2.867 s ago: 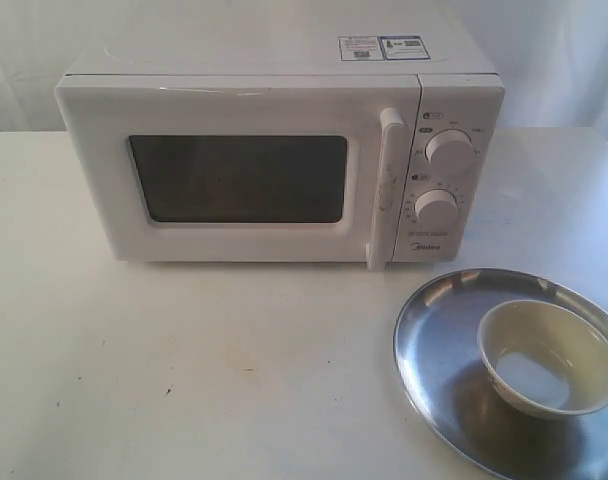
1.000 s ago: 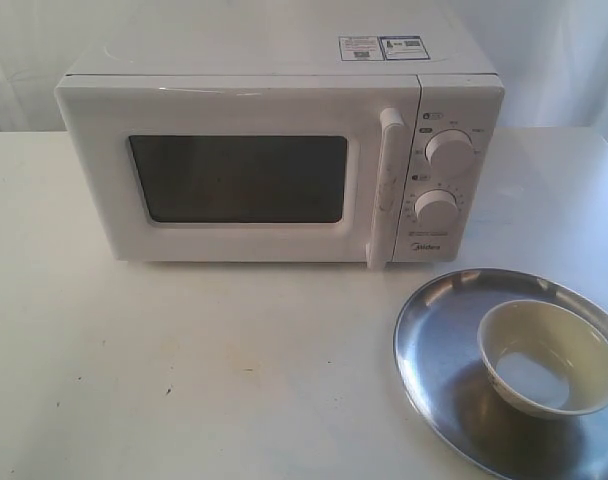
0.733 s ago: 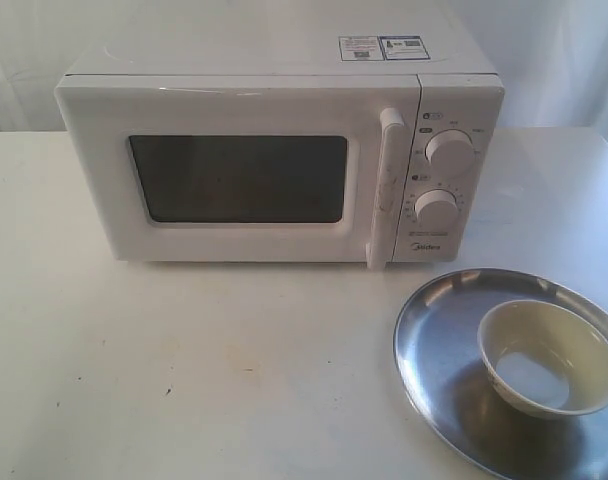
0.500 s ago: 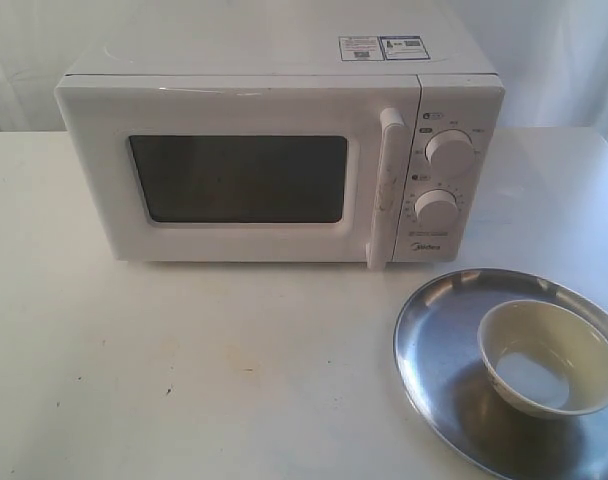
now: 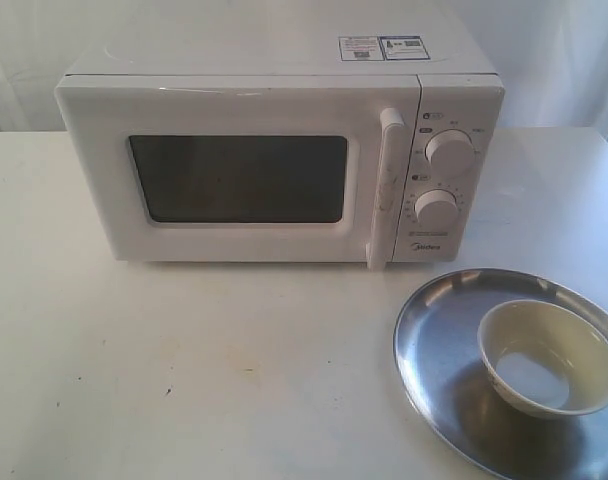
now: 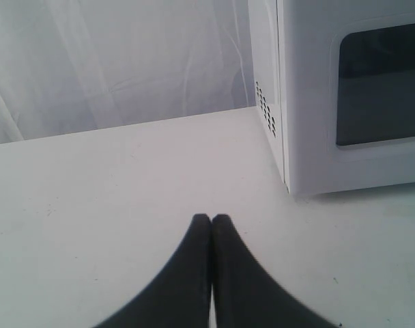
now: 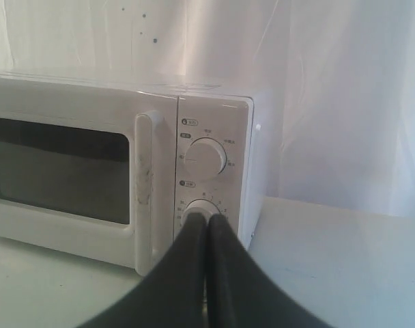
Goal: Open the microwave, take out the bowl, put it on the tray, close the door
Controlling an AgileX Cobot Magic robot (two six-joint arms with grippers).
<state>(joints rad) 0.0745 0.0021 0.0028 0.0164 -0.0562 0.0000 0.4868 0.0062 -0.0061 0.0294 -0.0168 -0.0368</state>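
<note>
The white microwave (image 5: 274, 150) stands at the back of the table with its door (image 5: 239, 175) closed, the vertical bar handle (image 5: 387, 185) beside the two knobs. The cream bowl (image 5: 549, 355) sits inside the silver tray (image 5: 434, 330) at the front right. Neither gripper shows in the exterior view. My left gripper (image 6: 211, 219) is shut and empty, low over the table near the microwave's (image 6: 344, 96) left front corner. My right gripper (image 7: 207, 217) is shut and empty, held back from the microwave (image 7: 125, 164), its tips lined up with the lower knob.
A white curtain (image 5: 544, 50) hangs behind the table. Bare white tabletop (image 5: 184, 360) spreads in front of the microwave. The tray runs past the front right edge of the exterior view.
</note>
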